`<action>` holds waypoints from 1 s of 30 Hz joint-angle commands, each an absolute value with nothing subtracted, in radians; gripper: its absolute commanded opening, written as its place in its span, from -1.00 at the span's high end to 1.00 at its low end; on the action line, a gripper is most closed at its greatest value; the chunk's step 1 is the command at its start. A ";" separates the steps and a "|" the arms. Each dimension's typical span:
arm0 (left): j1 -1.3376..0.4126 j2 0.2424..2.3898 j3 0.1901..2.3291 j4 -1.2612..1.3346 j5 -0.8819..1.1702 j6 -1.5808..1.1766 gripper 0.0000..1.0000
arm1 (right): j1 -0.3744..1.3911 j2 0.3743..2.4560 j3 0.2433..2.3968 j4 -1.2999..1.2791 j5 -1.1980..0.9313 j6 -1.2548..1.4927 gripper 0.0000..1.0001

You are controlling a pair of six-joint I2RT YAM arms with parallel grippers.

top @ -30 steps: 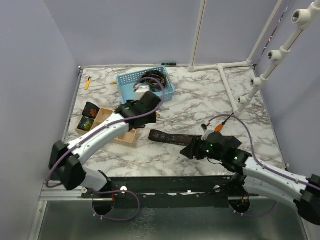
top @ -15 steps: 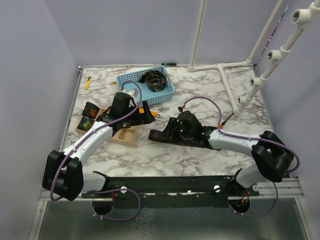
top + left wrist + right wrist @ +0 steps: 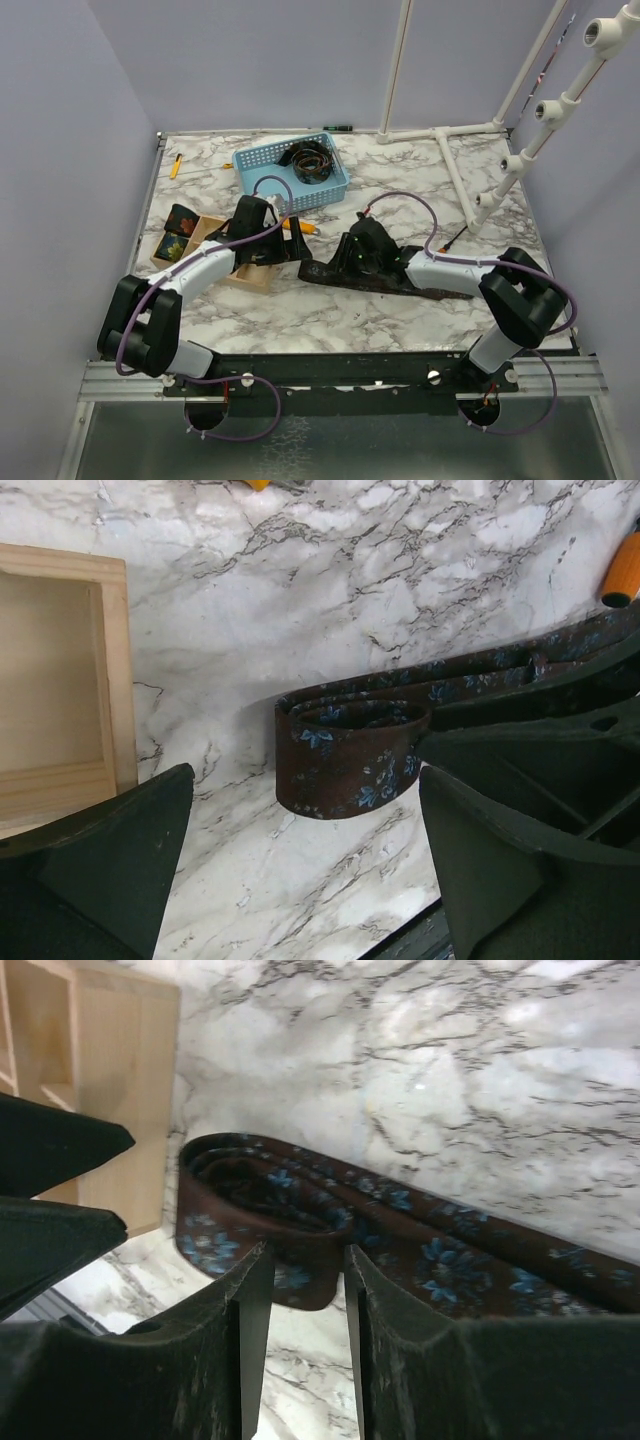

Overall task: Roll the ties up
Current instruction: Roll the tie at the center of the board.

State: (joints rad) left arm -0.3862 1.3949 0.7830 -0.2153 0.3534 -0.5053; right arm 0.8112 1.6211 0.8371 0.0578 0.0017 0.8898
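Between left tool [image 3: 307, 775] jaws, spread wide to flank it, tie [image 3: 345, 755] lies on desk [image 3: 300, 600], one end coiled. Over coil, right tool [image 3: 305, 1250] jaws sit narrow, probably steadying it; actual pinch can't tell. Wooden tray [image 3: 60, 680] just beside left tool.

tie A [image 3: 345, 770]: brown, blue-flowered, one end coiled, rest flat | cables: coiled, in basket [image 3: 262, 165]
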 commanded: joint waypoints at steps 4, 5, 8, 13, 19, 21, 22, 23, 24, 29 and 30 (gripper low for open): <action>-0.380 1.446 0.766 -0.178 0.440 -0.476 -0.85 | 0.782 1.623 0.767 0.052 0.026 0.877 0.26; -0.380 1.448 0.764 -0.171 0.451 -0.476 -0.85 | 0.778 1.622 0.758 0.060 0.020 0.874 0.26; -0.380 1.463 0.763 -0.161 0.461 -0.478 -0.85 | 0.774 1.624 0.744 0.076 0.011 0.864 0.27; -0.388 1.490 0.744 -0.127 0.503 -0.500 -0.83 | 0.772 1.639 0.745 0.061 0.024 0.842 0.28; -0.454 1.540 0.739 -0.088 0.514 -0.514 -0.79 | 0.750 1.622 0.677 0.098 0.016 0.850 0.32; -0.471 1.563 0.744 -0.077 0.526 -0.519 -0.77 | 0.747 1.621 0.667 0.105 0.015 0.848 0.32; -0.478 1.576 0.748 -0.072 0.534 -0.519 -0.75 | 0.746 1.622 0.663 0.108 0.014 0.847 0.33; -0.484 1.586 0.751 -0.068 0.541 -0.519 -0.73 | 0.743 1.623 0.659 0.112 0.013 0.846 0.33; -0.487 1.595 0.751 -0.063 0.546 -0.520 -0.71 | 0.743 1.624 0.654 0.118 0.011 0.845 0.34; -0.488 1.623 0.754 -0.032 0.576 -0.527 -0.52 | 0.738 1.627 0.636 0.141 0.005 0.844 0.35; -0.488 1.626 0.757 -0.030 0.576 -0.529 -0.51 | 0.738 1.628 0.634 0.144 0.005 0.843 0.35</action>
State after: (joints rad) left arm -0.4858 1.5944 0.7586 -0.0574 0.5365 -0.5266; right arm 0.7494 1.6119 0.6750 0.1871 -0.0147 0.8677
